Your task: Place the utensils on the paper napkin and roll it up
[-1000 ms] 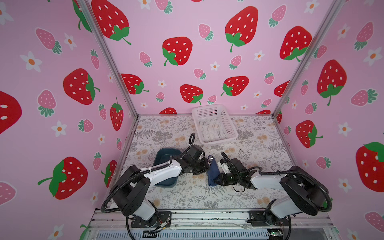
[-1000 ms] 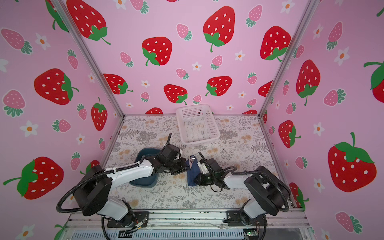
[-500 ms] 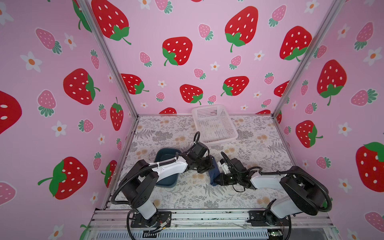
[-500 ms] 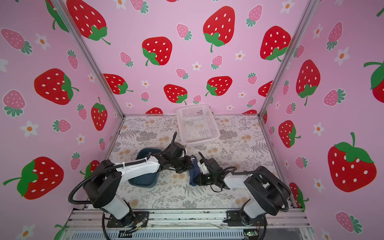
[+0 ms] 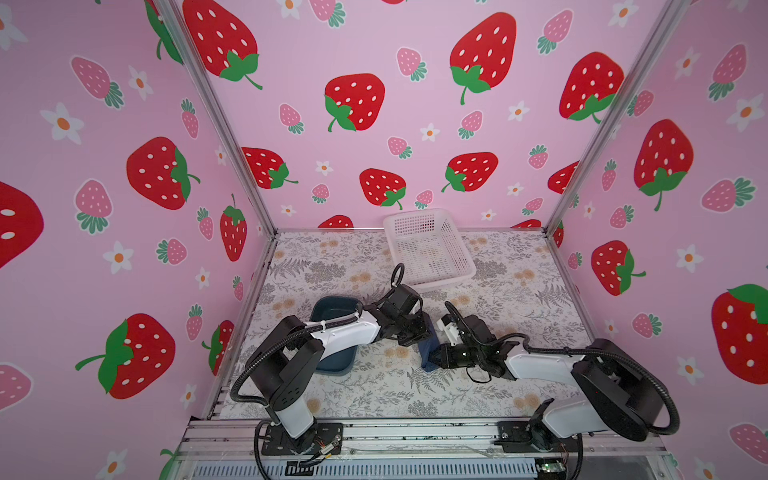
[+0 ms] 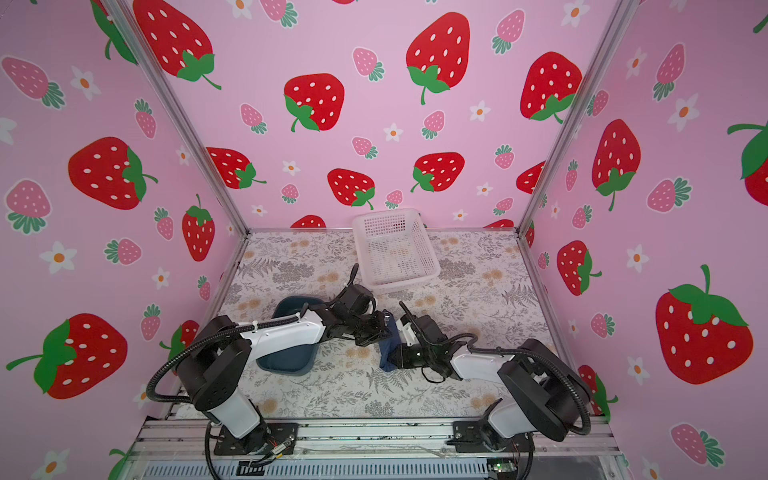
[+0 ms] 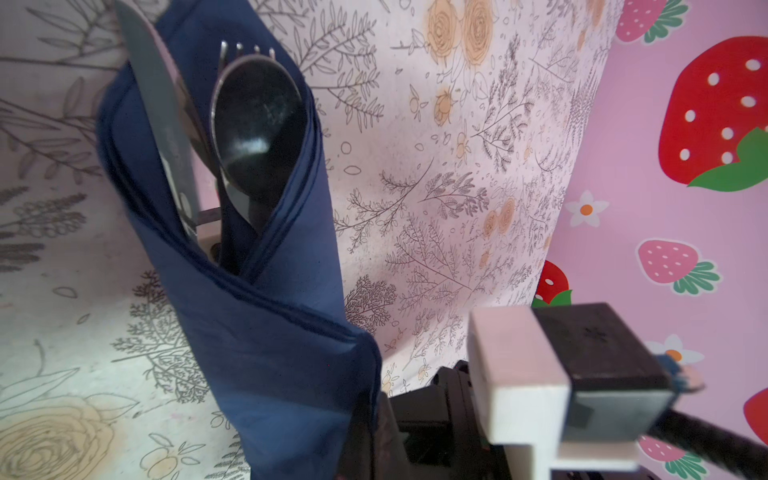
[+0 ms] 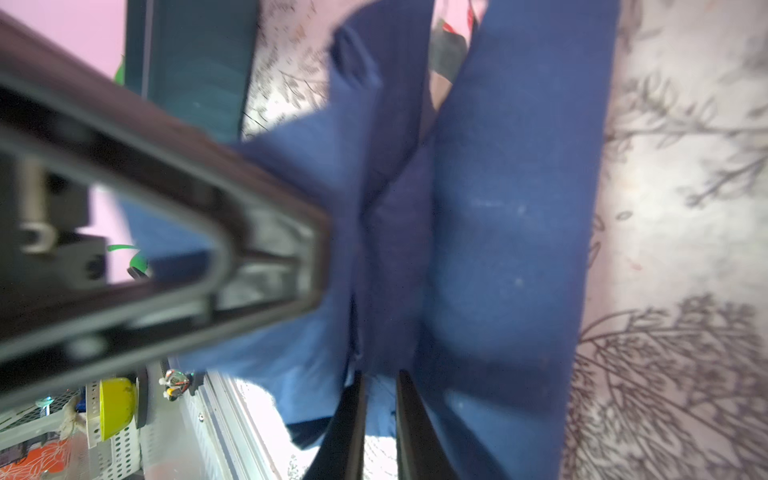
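Note:
The navy paper napkin [image 7: 266, 332] lies partly rolled around the utensils. The knife [image 7: 158, 95], spoon [image 7: 257, 124] and fork tines [image 7: 245, 50] stick out of its open end. In both top views the bundle [image 5: 428, 349] sits mid-table between the two grippers, and the utensils are hidden there. My left gripper [image 7: 374, 419] is shut on a fold of the napkin at the handle end. My right gripper [image 8: 379, 415] is part open around a napkin flap [image 8: 498, 249] from the other side. The two grippers [image 5: 419, 336] [image 5: 434, 358] are nearly touching.
A teal tray [image 5: 332, 305] lies just left of the bundle, under the left arm. A white perforated basket [image 5: 428, 249] stands behind it near the back wall. Pink strawberry walls close in three sides, and a metal rail [image 5: 415, 432] runs along the front.
The left arm has swung in and its gripper has shifted slightly right, closer to the napkin bundle and the right gripper. The right gripper has hardly moved.

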You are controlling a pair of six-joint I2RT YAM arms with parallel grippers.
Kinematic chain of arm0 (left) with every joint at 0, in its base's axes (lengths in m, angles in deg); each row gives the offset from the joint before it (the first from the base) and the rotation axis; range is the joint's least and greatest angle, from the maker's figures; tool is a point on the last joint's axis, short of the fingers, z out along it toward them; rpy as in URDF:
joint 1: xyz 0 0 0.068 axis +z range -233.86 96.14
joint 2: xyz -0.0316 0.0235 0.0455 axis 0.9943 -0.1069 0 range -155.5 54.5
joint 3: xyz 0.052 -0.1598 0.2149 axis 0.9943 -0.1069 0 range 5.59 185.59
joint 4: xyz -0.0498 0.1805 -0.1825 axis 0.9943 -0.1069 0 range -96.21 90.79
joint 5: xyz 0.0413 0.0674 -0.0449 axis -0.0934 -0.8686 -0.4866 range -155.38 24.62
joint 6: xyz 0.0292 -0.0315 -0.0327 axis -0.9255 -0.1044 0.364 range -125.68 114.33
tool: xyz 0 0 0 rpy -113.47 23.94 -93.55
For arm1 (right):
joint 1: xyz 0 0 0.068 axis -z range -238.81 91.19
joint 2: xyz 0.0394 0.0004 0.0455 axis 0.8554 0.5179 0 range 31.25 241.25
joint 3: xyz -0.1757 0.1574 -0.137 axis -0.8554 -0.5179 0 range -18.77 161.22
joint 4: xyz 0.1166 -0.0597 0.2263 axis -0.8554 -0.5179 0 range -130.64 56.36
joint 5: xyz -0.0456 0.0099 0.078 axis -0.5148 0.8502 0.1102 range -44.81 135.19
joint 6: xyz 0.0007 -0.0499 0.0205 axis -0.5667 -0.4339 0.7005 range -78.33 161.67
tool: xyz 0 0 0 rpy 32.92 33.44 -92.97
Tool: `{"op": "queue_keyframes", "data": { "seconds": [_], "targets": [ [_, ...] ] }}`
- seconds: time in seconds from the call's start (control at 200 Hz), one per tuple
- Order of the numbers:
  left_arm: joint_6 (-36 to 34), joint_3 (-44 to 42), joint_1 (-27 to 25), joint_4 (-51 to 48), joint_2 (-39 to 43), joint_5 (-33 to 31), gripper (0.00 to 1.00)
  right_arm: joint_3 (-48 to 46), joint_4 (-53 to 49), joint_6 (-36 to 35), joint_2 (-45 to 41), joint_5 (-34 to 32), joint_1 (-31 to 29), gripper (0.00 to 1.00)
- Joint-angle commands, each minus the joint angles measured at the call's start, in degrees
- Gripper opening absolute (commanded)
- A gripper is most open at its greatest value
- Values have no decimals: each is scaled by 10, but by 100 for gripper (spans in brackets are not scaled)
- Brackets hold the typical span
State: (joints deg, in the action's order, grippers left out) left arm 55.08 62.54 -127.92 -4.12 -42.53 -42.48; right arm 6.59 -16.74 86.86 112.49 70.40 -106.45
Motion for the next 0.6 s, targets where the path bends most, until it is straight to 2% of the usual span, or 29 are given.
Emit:
{"op": "queue_keyframes", "data": {
  "seconds": [0.0, 0.1, 0.33, 0.595],
  "targets": [
    [7, 21, -2, 1, -10, -8, 0, -10, -13, 3, -19, -26, -2, 18],
    [7, 21, -2, 1, -11, -7, 0, -14, -15, 7, -21, -36, -1, 18],
    [8, 26, -2, 1, -12, -6, 0, -8, -10, -7, 25, -4, -1, 17],
    [15, 46, -6, 6, -23, 3, 0, -14, -13, -15, 39, -10, -1, 17]
  ]
}}
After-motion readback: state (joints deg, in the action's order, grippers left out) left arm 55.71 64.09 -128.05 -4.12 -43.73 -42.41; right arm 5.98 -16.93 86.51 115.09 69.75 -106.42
